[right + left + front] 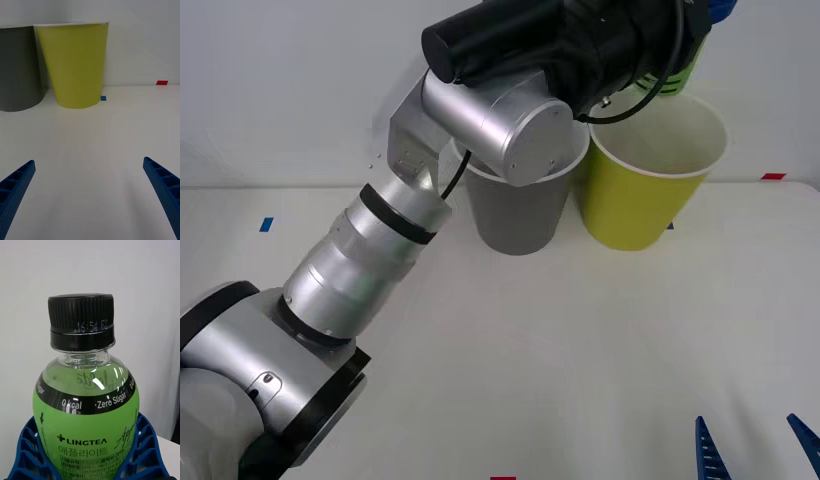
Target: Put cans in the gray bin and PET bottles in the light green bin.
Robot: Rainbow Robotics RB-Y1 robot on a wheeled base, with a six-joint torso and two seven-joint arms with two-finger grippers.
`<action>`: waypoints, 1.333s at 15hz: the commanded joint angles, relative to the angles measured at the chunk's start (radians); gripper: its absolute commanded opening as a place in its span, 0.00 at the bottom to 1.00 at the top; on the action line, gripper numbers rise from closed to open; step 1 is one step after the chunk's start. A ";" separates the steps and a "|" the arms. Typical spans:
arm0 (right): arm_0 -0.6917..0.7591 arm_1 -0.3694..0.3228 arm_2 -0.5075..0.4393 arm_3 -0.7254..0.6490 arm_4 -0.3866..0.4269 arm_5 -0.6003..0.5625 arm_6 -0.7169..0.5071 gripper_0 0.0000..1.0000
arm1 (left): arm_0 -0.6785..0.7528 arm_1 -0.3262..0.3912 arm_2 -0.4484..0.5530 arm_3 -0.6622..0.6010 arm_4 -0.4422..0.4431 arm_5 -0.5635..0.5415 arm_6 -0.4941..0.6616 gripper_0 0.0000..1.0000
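**Left hand holding bottle above the light green bin**

I see the left hand [88,465] closed around the green PET bottle [88,420], blue ribbed fingers [28,453] cupping both sides of its lower body. The bottle stands upright in the grip, black cap [81,323] uppermost, label reading "Zero Sugar".

In the front view the left arm [370,250] reaches forward and up across the bench [560,350]. Its wrist sits over the rim of the gray bin [515,215], and the hand end, at the frame's upper edge, is above the far rim of the light green bin [645,190]. A sliver of green shows there beneath a blue fingertip.

The two bins stand upright, side by side, rims almost touching.

The right hand [88,195] rests low over the bench, fingers spread wide, nothing between them. Both bins stand well ahead of it, the light green one more directly in line.
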 commanded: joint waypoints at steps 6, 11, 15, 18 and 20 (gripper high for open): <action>0.000 0.000 0.000 0.000 0.000 0.000 0.000 1.00 | -0.086 -0.038 -0.083 0.237 0.028 -0.212 0.026 0.00; 0.000 0.000 0.000 0.000 0.000 0.000 0.000 1.00 | -0.094 -0.030 -0.083 0.275 0.025 -0.225 0.029 0.00; 0.000 0.000 0.000 0.000 0.000 0.000 0.000 1.00 | -0.095 -0.033 -0.083 0.292 0.027 -0.232 0.033 0.00; 0.000 0.000 0.000 0.000 0.000 0.000 0.000 1.00 | -0.095 -0.035 -0.083 0.292 0.028 -0.232 0.045 0.00; 0.000 0.000 0.000 0.000 0.000 0.000 0.000 1.00 | -0.095 -0.039 -0.086 0.292 0.036 -0.232 0.052 0.00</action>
